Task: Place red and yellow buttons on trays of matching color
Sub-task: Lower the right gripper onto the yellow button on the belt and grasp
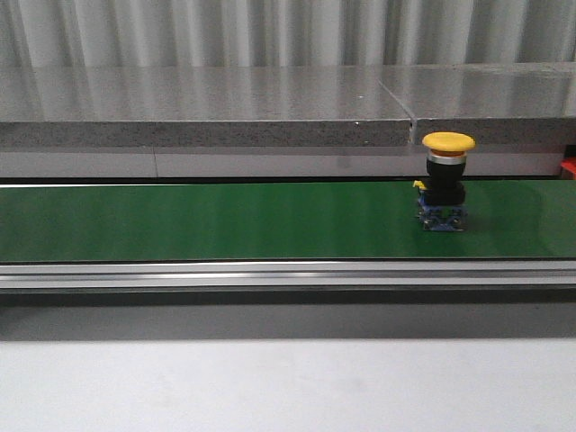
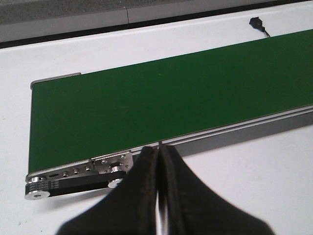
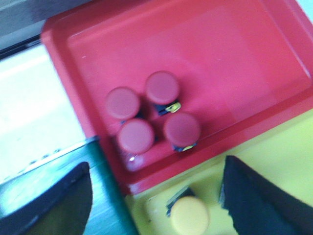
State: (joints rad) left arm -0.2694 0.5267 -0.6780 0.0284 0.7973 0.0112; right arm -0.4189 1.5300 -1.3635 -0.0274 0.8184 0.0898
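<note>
A yellow button (image 1: 447,181) with a black body stands upright on the green conveyor belt (image 1: 225,220) at the right in the front view; no gripper shows there. My left gripper (image 2: 159,152) is shut and empty, above the white table beside the near left end of the belt (image 2: 146,103). My right gripper (image 3: 156,196) is open and empty, above a red tray (image 3: 234,63) holding several red buttons (image 3: 151,115) and a yellow tray (image 3: 274,152) holding one yellow button (image 3: 190,215).
A grey stone ledge (image 1: 198,108) runs behind the belt. The belt's metal rail (image 1: 270,273) lies along its near side. A small black cable plug (image 2: 257,23) lies on the table beyond the belt.
</note>
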